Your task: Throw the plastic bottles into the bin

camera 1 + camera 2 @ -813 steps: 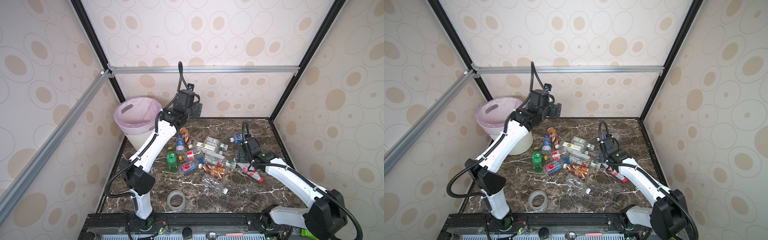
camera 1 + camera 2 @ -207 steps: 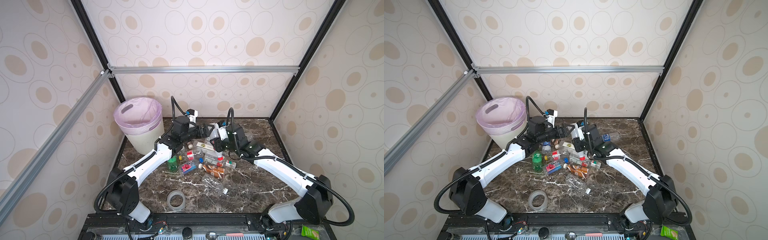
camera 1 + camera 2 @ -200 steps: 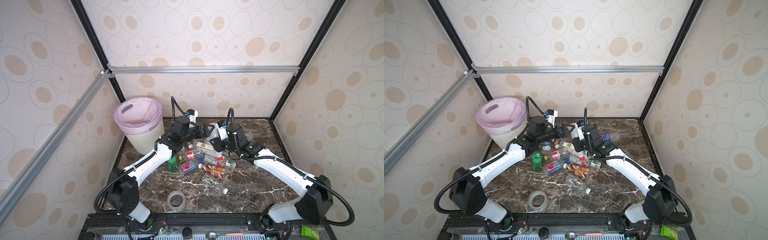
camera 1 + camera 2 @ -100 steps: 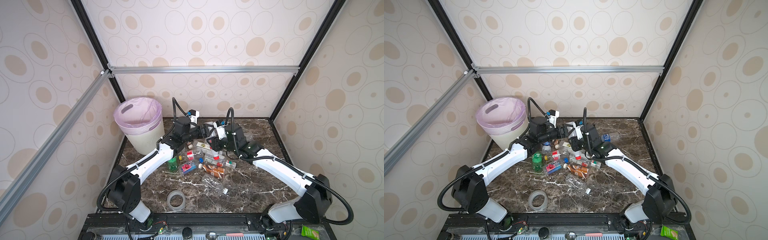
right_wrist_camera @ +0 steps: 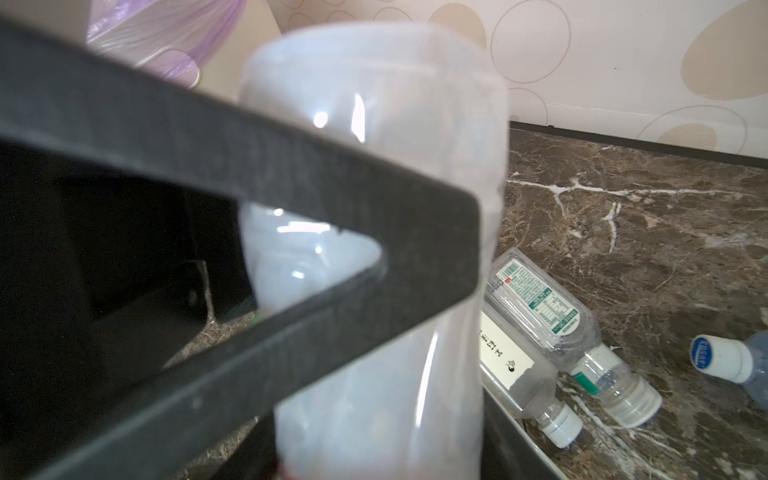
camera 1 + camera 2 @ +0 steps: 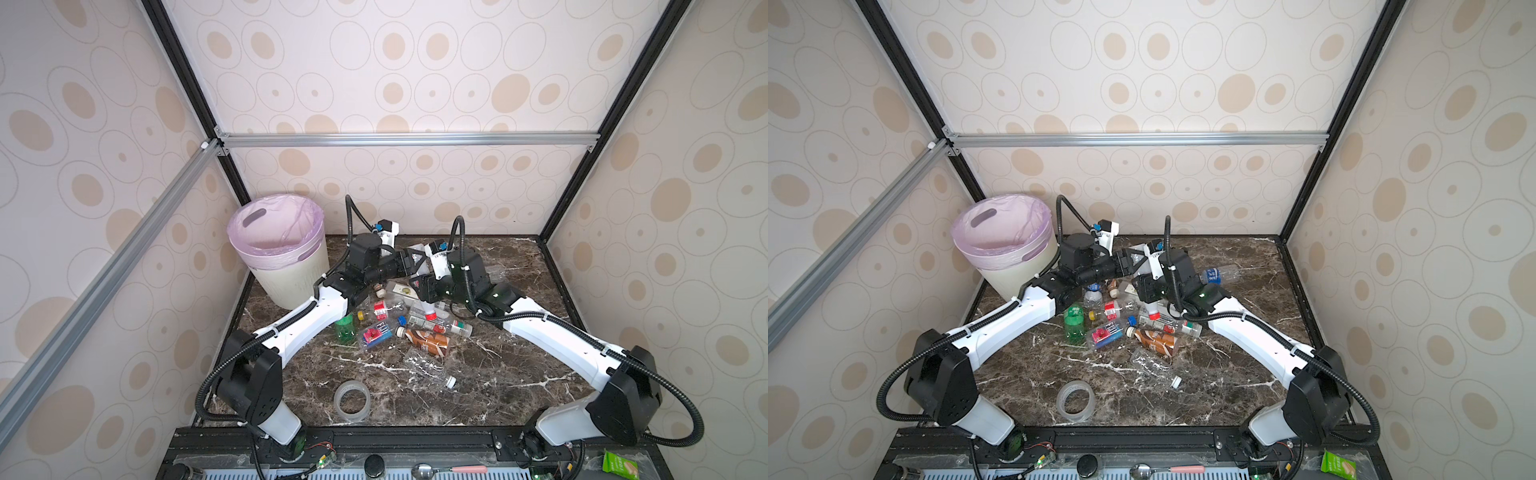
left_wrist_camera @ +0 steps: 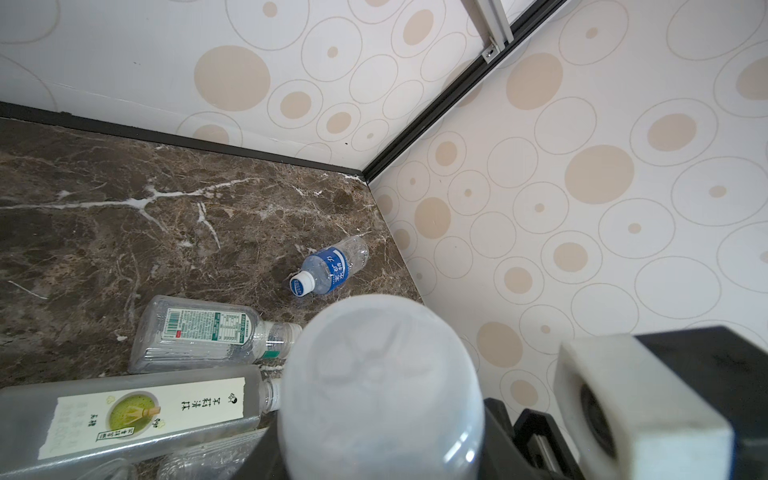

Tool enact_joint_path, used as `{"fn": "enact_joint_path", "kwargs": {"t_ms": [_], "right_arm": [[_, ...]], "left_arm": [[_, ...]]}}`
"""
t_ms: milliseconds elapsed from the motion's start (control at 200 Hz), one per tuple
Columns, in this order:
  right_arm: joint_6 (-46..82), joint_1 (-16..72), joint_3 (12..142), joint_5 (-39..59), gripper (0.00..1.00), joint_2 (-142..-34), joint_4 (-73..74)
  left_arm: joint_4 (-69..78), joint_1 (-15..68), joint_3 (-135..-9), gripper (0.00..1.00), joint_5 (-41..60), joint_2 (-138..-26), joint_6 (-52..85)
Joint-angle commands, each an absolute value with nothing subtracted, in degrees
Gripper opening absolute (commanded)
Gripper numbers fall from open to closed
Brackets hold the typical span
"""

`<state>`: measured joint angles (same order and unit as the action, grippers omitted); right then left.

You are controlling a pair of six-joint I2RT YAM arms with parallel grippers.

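Note:
Above the pile, my left gripper (image 6: 409, 264) and right gripper (image 6: 419, 286) meet on one white translucent bottle (image 5: 374, 124) with a red cap (image 6: 429, 316). A black left finger (image 5: 291, 174) presses across its body, and its base fills the left wrist view (image 7: 382, 390). The bottle also sits between my right jaws; their grip cannot be made out. Other plastic bottles lie on the marble: green (image 6: 345, 326), brown (image 6: 428, 338), blue-labelled (image 7: 328, 270), matcha-labelled (image 7: 137, 415). The bin (image 6: 291, 282) stands at the back left.
A clear tape ring (image 6: 352, 401) lies near the front edge. A crushed clear bottle (image 6: 428, 368) lies in front of the pile. The blue-labelled bottle (image 6: 1219, 274) lies apart near the right wall. Walls close in on three sides.
The left jaws have closed in onto the white bottle held up by the right gripper. Both arms have drawn a little closer together over the pile.

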<state>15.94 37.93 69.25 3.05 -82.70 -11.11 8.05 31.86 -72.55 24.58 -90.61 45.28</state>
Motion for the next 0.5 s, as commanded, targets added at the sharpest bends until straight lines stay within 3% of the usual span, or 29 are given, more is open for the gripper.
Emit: {"fn": "enact_joint_path", "kwargs": {"t_ms": [0,495], "right_arm": [[15.86,38.47,69.54,1.94,0.67,-81.57,-10.71],[15.65,38.35,66.69,1.30,0.99,-77.59,-12.25]], "left_arm": [[7.87,30.44,-73.39,0.33,24.34,-91.24,44.92],[2.32,26.04,-75.12,0.33,20.85,-89.78,40.40]]}}
